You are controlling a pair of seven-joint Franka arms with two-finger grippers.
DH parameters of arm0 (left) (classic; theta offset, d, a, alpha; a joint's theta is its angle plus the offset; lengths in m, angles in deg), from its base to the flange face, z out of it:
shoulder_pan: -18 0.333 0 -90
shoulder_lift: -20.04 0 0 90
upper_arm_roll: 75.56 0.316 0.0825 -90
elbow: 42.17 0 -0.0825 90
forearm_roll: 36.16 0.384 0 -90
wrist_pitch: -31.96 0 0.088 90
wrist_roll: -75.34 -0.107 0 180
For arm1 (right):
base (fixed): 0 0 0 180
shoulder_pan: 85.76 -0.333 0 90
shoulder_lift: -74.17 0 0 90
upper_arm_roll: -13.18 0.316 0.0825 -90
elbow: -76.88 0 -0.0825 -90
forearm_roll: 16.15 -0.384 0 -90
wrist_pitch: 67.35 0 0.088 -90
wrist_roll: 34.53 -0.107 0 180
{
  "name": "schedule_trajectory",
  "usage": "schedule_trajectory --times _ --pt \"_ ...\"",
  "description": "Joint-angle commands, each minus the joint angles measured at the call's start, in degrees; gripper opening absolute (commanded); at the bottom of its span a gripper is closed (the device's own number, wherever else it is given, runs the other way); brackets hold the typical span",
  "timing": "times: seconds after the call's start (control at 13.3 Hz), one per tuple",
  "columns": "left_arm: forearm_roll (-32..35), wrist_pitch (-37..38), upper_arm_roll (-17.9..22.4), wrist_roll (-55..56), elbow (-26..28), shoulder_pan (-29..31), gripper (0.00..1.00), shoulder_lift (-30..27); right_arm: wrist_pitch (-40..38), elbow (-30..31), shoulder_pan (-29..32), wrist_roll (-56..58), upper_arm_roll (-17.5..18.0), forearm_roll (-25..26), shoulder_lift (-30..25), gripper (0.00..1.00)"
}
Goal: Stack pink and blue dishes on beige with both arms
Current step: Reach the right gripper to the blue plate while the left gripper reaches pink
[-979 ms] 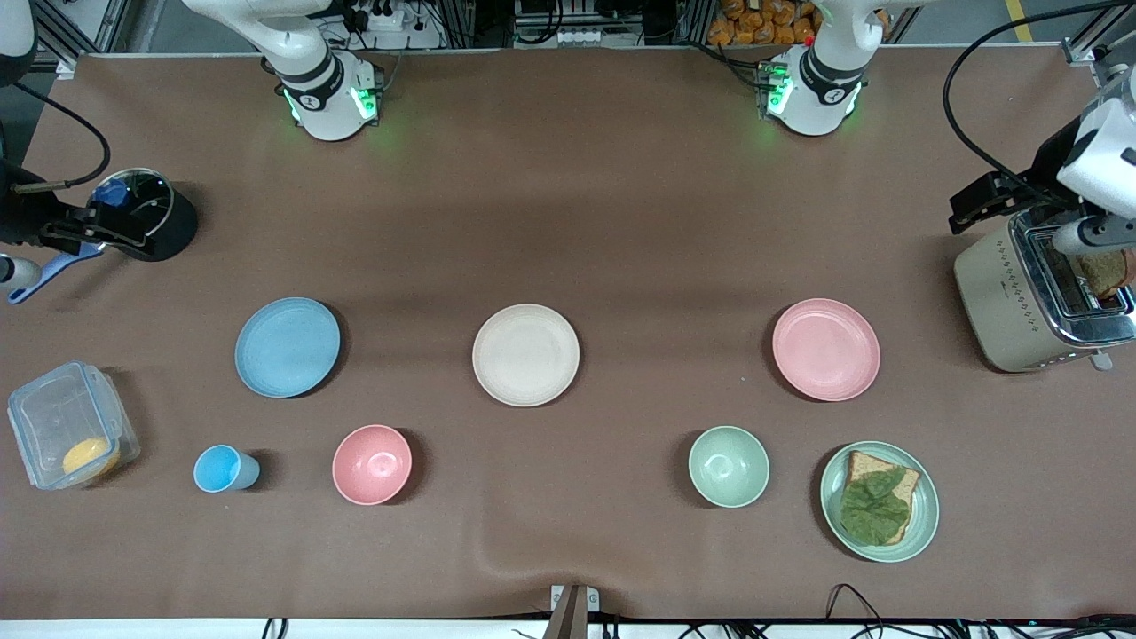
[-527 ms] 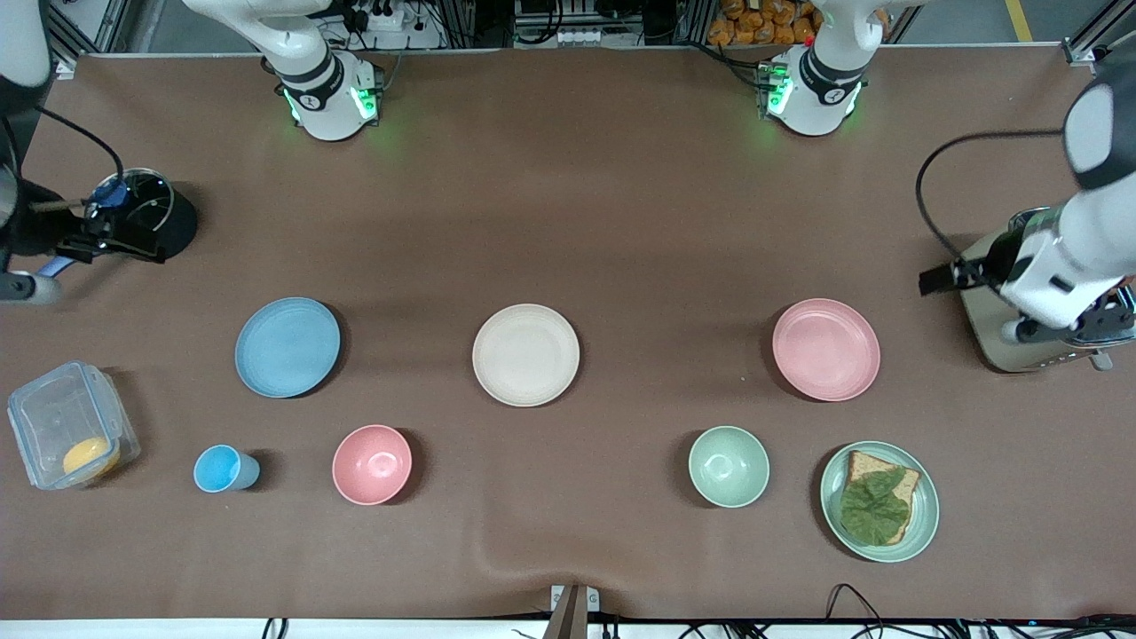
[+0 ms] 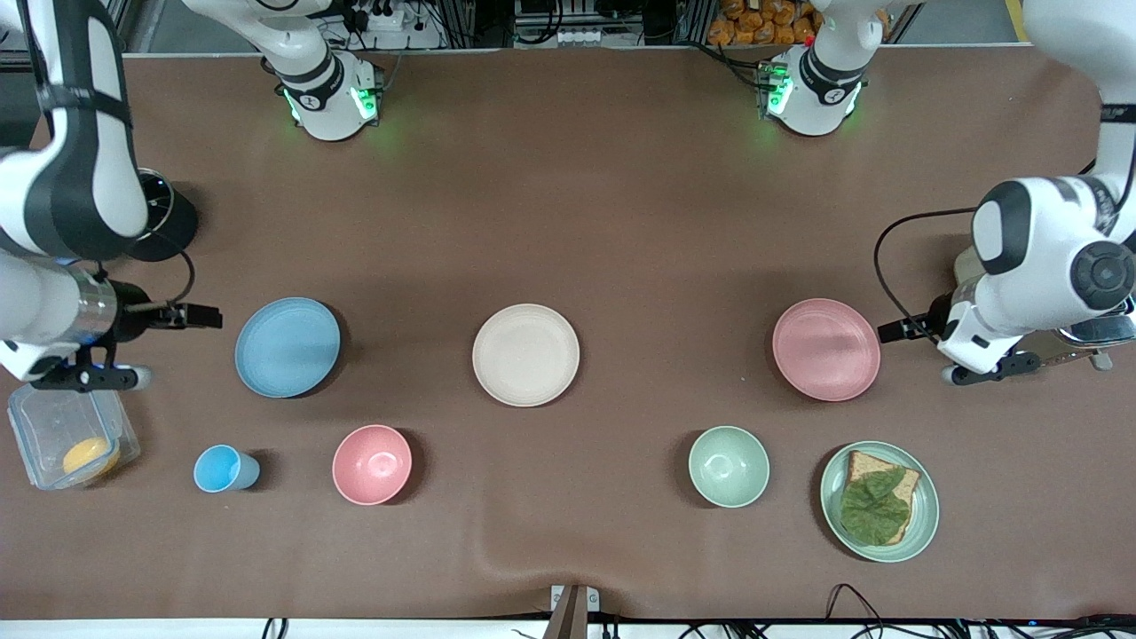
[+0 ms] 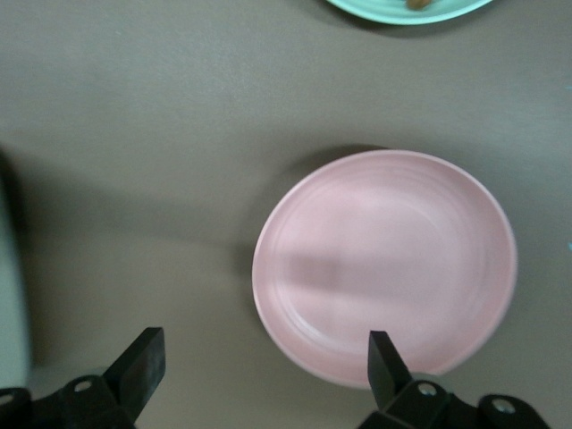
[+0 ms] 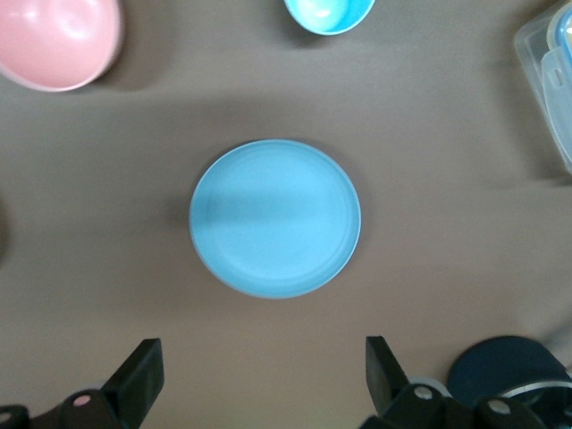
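The beige plate lies at the middle of the table. The blue plate lies beside it toward the right arm's end, and the pink plate toward the left arm's end. My right gripper hangs open and empty over the table just outside the blue plate, apart from it. Above the pink plate's outer edge hangs my left gripper, open and empty, one finger over the rim.
Nearer the front camera stand a blue cup, a pink bowl, a green bowl and a green plate with bread and a leaf. A clear box, a black pot and a toaster sit at the table's ends.
The right gripper has swung from the black pot to beside the blue plate. The left gripper has swung from the toaster to the pink plate's edge. No dish has moved.
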Motion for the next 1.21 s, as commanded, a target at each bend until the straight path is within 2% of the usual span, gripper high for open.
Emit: schedule_trajectory --times 0.0,0.3,0.45,0.6,0.68,0.75,0.83,0.9,0.98,1.13 --pt "0.34 -4.58 -0.52 -1.03 0.78 1.42 1.00 4.35 2.54 -0.24 4.05 1.31 0.37 0.30 5.02 1.00" --pt "-0.36 -7.75 -0.60 -0.85 0.69 1.77 0.98 8.93 21.94 14.42 5.20 4.46 0.37 0.30 5.03 1.00" --pt "-1.07 -8.63 -0.60 -0.94 0.69 1.77 0.79 10.25 23.30 17.08 5.38 4.83 0.37 0.21 4.94 1.00" --pt "-1.07 -9.33 -0.60 -0.94 0.69 1.86 0.67 11.39 26.62 19.71 5.91 4.92 0.46 0.12 5.21 1.00" --pt "-1.07 -9.42 -0.52 -0.94 0.78 1.86 0.55 11.40 28.03 21.20 5.91 4.92 0.46 0.04 5.21 1.00" --pt "-1.07 -9.42 -0.60 -0.94 0.78 1.77 0.33 11.31 29.44 22.61 6.26 5.61 0.46 0.04 5.21 1.00" --pt "-1.07 -9.42 -0.60 -0.94 0.69 1.77 0.16 11.39 31.37 24.19 6.70 7.36 0.46 -0.14 5.38 1.00" --pt "-1.16 -9.42 -0.60 -0.85 0.69 1.68 0.07 11.40 33.30 25.69 7.31 9.03 0.54 -0.49 5.56 1.00" --pt "-1.07 -9.42 -0.60 -0.76 0.69 1.68 0.00 11.31 33.84 26.05 7.49 9.31 0.54 -0.49 5.73 1.00" --pt "-1.16 -9.34 -0.69 -0.76 0.69 1.86 0.00 11.05 33.94 26.05 7.49 9.31 0.54 -0.49 6.17 1.00"
